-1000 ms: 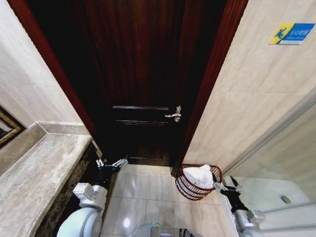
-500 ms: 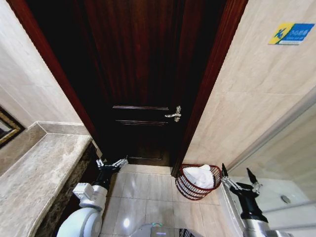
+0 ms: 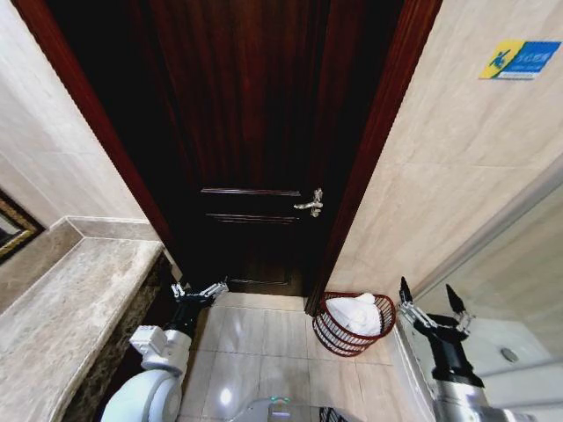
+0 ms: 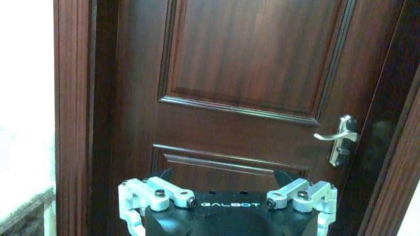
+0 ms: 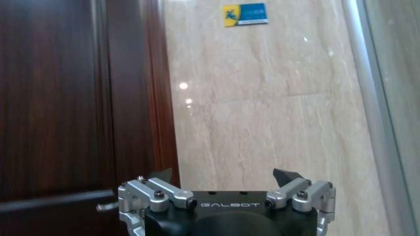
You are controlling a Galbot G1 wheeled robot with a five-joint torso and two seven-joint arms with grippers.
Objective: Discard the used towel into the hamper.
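The hamper (image 3: 330, 333), a small round dark red-brown openwork basket, stands on the floor by the door frame at lower right. The white towel (image 3: 354, 314) lies bunched inside it, rising a little above the rim. My right gripper (image 3: 432, 303) is raised just right of the hamper, open and holding nothing. In the right wrist view the right gripper (image 5: 223, 178) faces the beige wall. My left gripper (image 3: 200, 289) hangs open over the floor at lower left, beside the counter's end. From the left wrist view, the left gripper (image 4: 223, 178) points at the door.
A dark wooden door (image 3: 255, 132) with a silver handle (image 3: 310, 204) fills the middle. A marble counter (image 3: 62, 316) runs along the left. Beige tiled wall with a blue-yellow sign (image 3: 519, 59) and a glass panel (image 3: 519, 264) stand at right. Tiled floor (image 3: 255, 338) lies between.
My right gripper has lifted up and to the right, away from the hamper's rim. The towel stays in the hamper. The left arm has not moved.
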